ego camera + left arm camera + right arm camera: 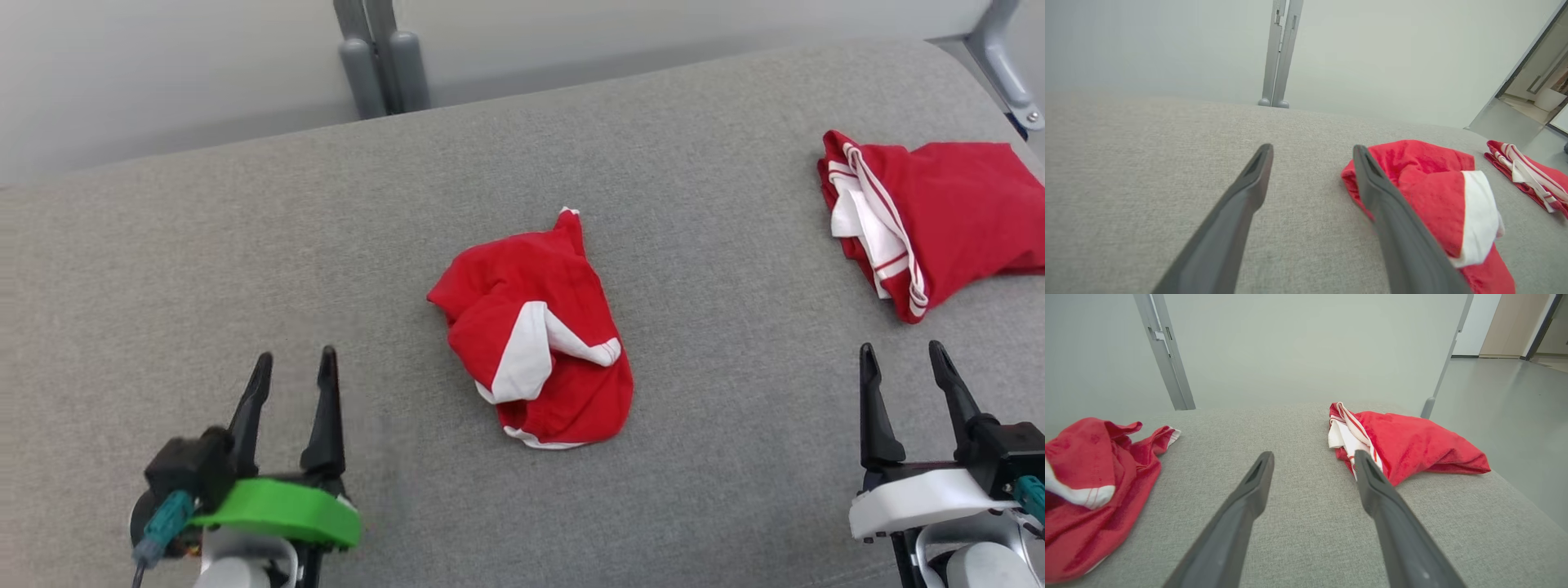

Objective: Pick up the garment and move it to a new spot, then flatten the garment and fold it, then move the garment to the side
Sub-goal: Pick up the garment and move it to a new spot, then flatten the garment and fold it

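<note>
Garment (531,327) lies crumpled on table (735,425) between my left gripper (294,363) and right gripper (900,353), both open, empty, so I'd flatten it next.

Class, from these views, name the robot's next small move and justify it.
Probably reach the open left pincer to the edge of the crumpled red-and-white cloth garment: it lies bunched and unheld on the grey fabric surface, so it wants spreading flat.

Left gripper (294,355) low at the left, fingers apart and empty, right gripper (900,349) likewise at the right
</note>
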{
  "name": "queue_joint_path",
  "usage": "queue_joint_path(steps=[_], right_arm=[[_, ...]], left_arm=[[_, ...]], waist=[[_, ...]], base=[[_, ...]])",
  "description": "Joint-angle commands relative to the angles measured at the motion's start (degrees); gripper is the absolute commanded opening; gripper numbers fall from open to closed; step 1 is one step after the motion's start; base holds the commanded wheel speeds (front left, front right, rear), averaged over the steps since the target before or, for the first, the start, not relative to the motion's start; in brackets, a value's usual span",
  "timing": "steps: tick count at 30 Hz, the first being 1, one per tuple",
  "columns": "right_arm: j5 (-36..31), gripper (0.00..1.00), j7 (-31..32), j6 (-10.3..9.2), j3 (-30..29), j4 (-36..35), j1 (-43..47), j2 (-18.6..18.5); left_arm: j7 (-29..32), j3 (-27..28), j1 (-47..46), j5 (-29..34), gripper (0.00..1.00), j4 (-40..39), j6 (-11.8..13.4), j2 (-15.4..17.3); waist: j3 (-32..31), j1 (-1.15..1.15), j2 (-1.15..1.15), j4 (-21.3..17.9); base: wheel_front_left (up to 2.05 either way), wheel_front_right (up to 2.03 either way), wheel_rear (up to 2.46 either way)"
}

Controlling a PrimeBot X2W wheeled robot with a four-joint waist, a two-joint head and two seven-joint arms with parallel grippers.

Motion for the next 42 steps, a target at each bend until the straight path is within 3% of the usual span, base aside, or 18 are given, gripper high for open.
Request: queue_joint_path(steps=[1,5,16,24,42], right_arm=[[-0.3,1.0,-0.1,-0.04,-0.5,-0.5,1.1,-0.1],[-0.5,1.0,-0.1,-0.04,-0.7,-1.1,2.8,-0.1],[-1.3,1.0,-0.1,-0.04,0.2,0.4,5.4,-0.1],[-0.2,1.0,-0.1,-0.04,1.2,1.0,5.4,-0.1],[-0.1,1.0,-0.1,-0.04,3.7,1.5,5.7,-0.1]], left_arm=[[-0.1,1.9,4.1,1.7,1.0,-1.6,0.4,-0.6],[-0.1,9.0,12.2,5.7,1.0,-6.5,-0.1,-3.1],[-0.1,20.7,21.2,13.4,1.0,-9.9,-7.1,-7.1],[-0.1,20.4,19.4,13.6,1.0,-8.2,-9.0,-7.3],[-0.1,19.9,17.8,13.3,1.0,-6.7,-9.5,-7.4]], waist=[[-4.0,0.0,0.0,4.1],[-5.9,0.0,0.0,6.4],[-8.7,0.0,0.0,10.4],[-9.3,0.0,0.0,10.2],[-9.5,0.0,0.0,6.9]], base=[[0.0,0.0,0.0],[0.0,0.0,0.0],[0.0,0.0,0.0],[0.0,0.0,0.0],[0.0,0.0,0.0]])
